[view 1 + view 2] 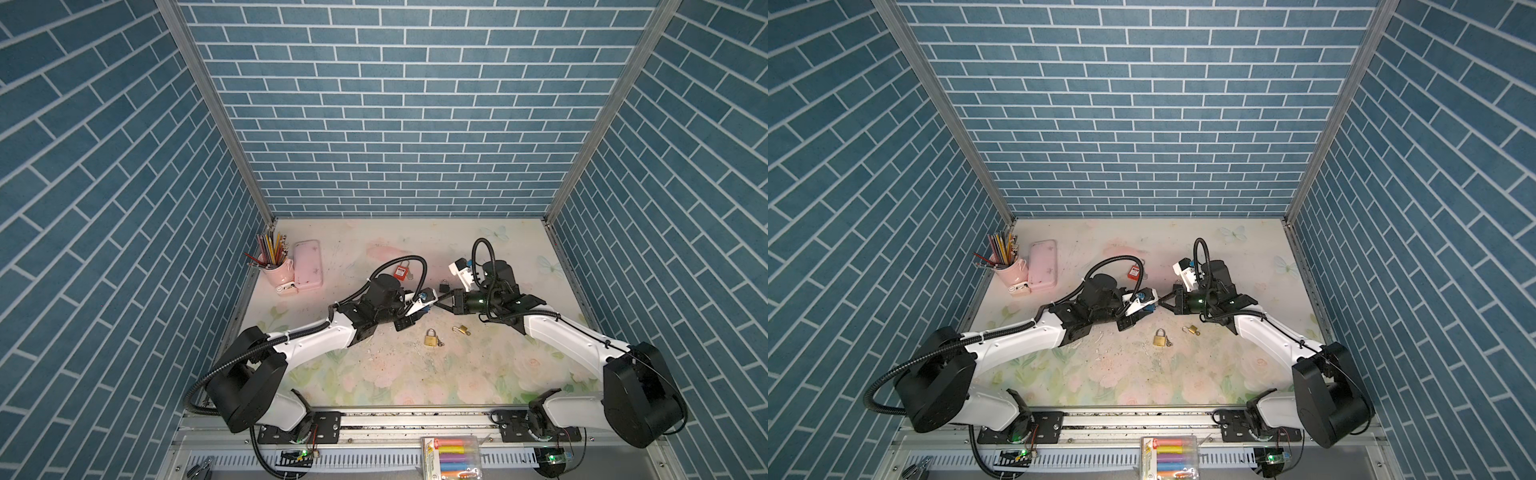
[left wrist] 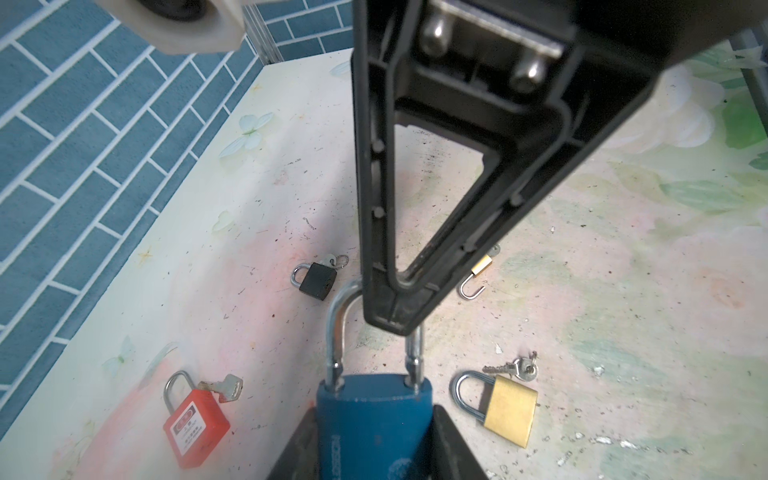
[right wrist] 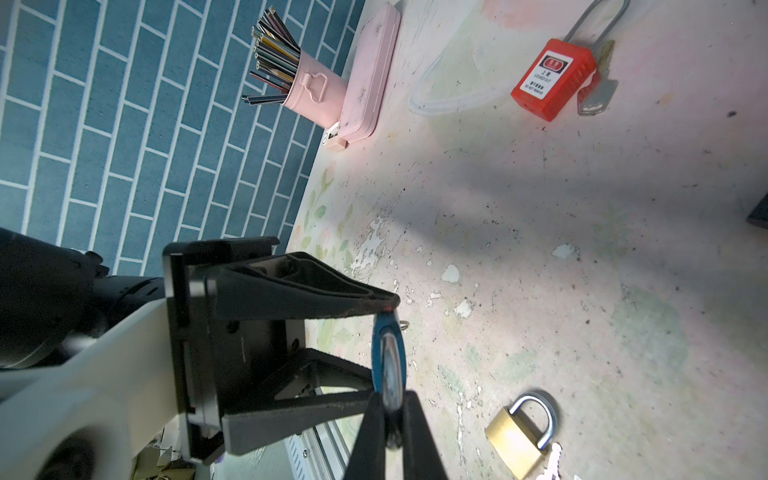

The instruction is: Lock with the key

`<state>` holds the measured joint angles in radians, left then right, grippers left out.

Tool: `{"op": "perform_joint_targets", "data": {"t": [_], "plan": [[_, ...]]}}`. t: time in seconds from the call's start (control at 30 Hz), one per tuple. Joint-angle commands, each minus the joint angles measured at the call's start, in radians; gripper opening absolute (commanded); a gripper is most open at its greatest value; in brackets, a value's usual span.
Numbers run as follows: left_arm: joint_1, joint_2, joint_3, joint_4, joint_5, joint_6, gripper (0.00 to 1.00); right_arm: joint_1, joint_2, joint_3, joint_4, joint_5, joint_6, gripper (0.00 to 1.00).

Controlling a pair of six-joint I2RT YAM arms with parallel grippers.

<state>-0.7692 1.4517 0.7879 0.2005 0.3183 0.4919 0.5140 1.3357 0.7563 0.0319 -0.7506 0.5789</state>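
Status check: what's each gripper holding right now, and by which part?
Left gripper clamps the blue padlock by its body; right gripper pinches the top of its shackle.

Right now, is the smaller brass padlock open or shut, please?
Open: the smaller brass padlock has its shackle swung out, one end hanging free of the body.

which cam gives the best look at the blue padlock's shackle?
Left wrist: the blue padlock faces the camera, both legs of its shackle visible, right gripper pinching the top. Right wrist shows the lock edge-on, shackle mostly hidden. In both top views it is a blue speck between the grippers.
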Motion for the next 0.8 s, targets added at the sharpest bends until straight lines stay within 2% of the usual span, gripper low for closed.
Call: {"op": "perform_joint_targets", "data": {"t": [0.0, 0.77], "plan": [[-0.022, -0.007, 0.039, 0.254, 0.057, -0.019, 0.00, 0.023, 0.039, -0.021, -0.025, -0.086, -0.006, 0.00], [-0.022, 0.056, 0.231, 0.481, 0.137, -0.075, 0.00, 0.090, 0.166, -0.030, -0.005, -0.107, -0.026, 0.00]]}}
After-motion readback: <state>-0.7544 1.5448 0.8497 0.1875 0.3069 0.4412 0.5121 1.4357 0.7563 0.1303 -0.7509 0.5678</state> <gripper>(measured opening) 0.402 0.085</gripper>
